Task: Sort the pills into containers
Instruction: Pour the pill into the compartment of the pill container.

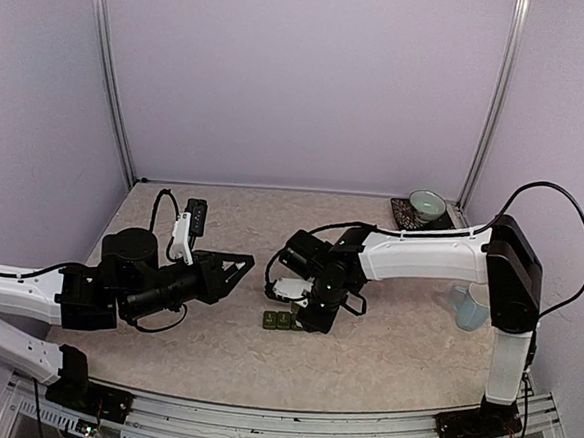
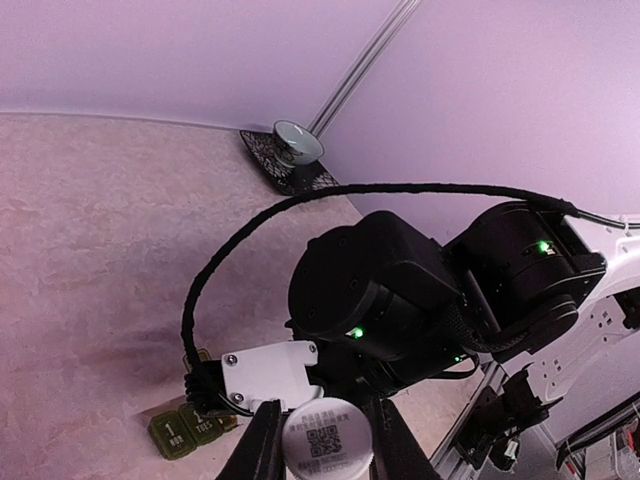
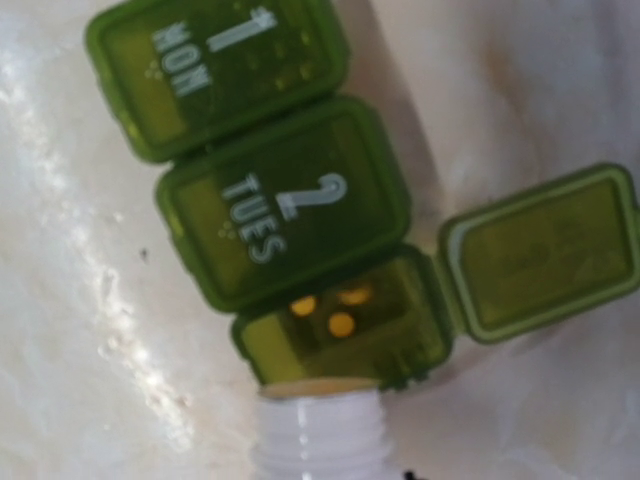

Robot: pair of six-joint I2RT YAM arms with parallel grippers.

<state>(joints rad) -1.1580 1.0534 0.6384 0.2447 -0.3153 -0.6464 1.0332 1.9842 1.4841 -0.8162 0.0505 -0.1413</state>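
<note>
- Pills (image 3: 341, 323) could spill past the containers (image 3: 290, 220), we judge, if the bottle (image 3: 320, 435), its mouth at the open end compartment's rim, tips too fast.
- That compartment, beside TUES, holds three yellow pills; MON and TUES are lidded.
- Right gripper (image 1: 304, 305) clamps the bottle; left gripper (image 2: 322, 415) pinches a white cap (image 2: 327, 445), left of the containers.

The beige, marble-mottled tabletop (image 1: 393, 356) carries a small dark green plastic strip of three joined lidded containers (image 1: 280, 319) lying flat near its middle, two lids shut and the end lid swung open. A dark patterned saucer (image 1: 404, 217) sits in the far right corner. A pale blue mug (image 1: 471, 310) stands upright near the right edge.
</note>
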